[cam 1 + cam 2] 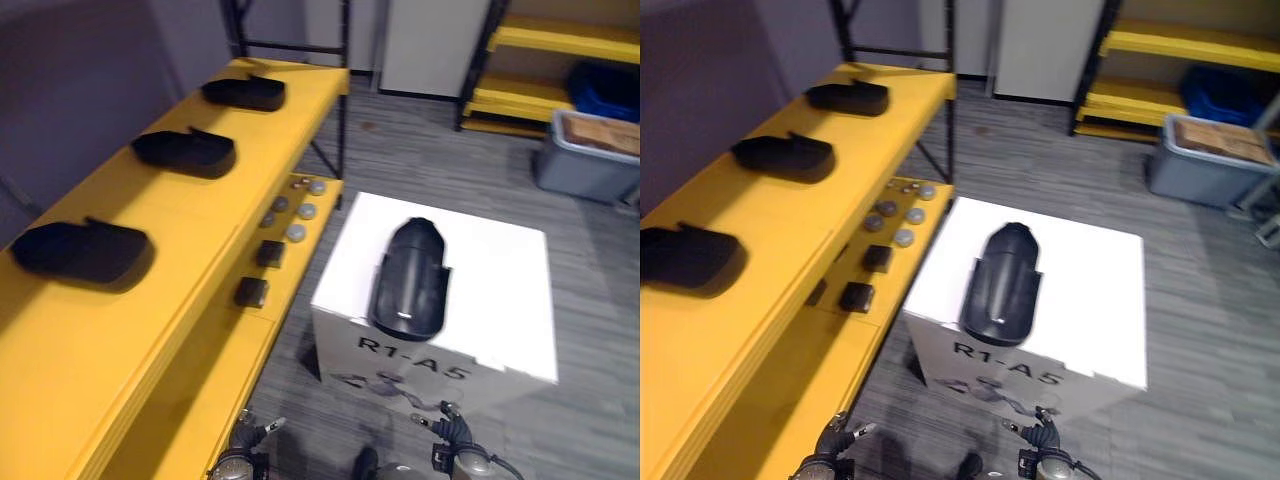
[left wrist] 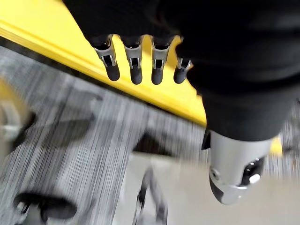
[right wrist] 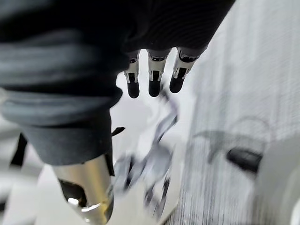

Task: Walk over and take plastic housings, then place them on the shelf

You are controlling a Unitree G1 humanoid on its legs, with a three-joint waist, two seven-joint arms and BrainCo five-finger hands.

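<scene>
A black plastic housing (image 1: 410,280) lies lengthwise on top of a white box (image 1: 500,270) in front of me. Three more black housings (image 1: 245,92), (image 1: 185,152), (image 1: 80,250) lie in a row on the top board of the yellow shelf (image 1: 200,250) at my left. My left hand (image 1: 243,445) hangs low by the shelf's front edge. In its wrist view the fingers (image 2: 136,65) are relaxed and hold nothing. My right hand (image 1: 452,432) hangs low before the box, its fingers (image 3: 153,77) loose and empty too.
The shelf's lower board carries small grey round parts (image 1: 297,210) and black blocks (image 1: 252,290). A grey bin (image 1: 590,155) stands on the floor at the back right, before a second yellow rack (image 1: 560,40) holding a blue bin (image 1: 605,85).
</scene>
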